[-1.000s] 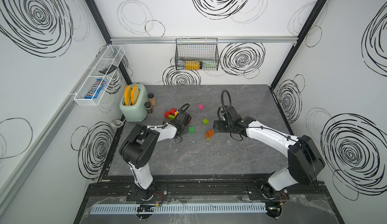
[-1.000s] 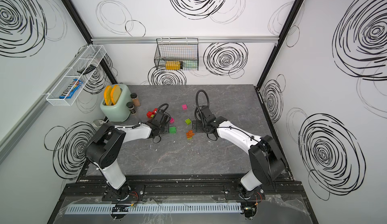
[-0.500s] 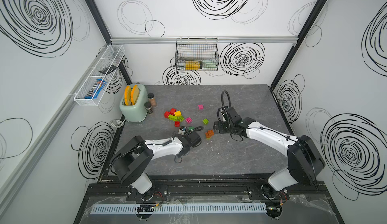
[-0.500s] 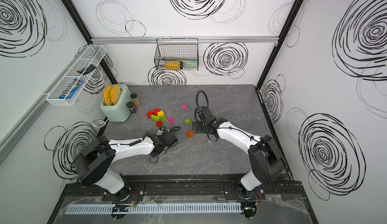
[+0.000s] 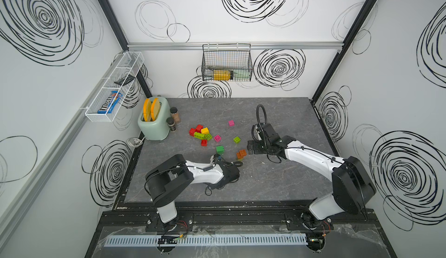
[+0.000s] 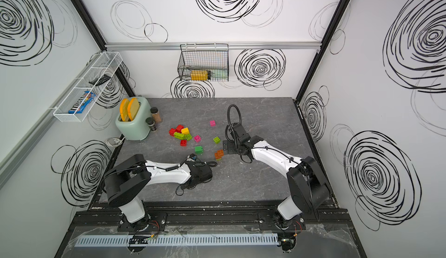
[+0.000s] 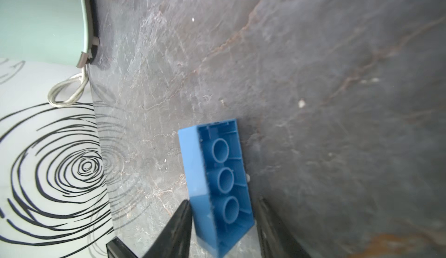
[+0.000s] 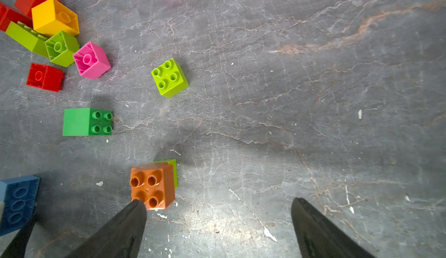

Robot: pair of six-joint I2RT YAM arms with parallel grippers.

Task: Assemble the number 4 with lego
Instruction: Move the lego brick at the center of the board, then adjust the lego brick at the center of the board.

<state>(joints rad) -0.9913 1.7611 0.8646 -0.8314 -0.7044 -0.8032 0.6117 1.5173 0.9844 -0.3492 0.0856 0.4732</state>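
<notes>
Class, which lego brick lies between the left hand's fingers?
The blue oblong brick, its hollow underside showing three tubes; it is the only blue one.

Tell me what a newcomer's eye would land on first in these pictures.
The bright lego bricks scattered across the grey table stand out first, thickest toward the mint toaster at its far left corner. Next comes the blue brick, underside showing, between the jaws of the left gripper, and the orange brick beside the wide-open jaws of the right gripper.
</notes>
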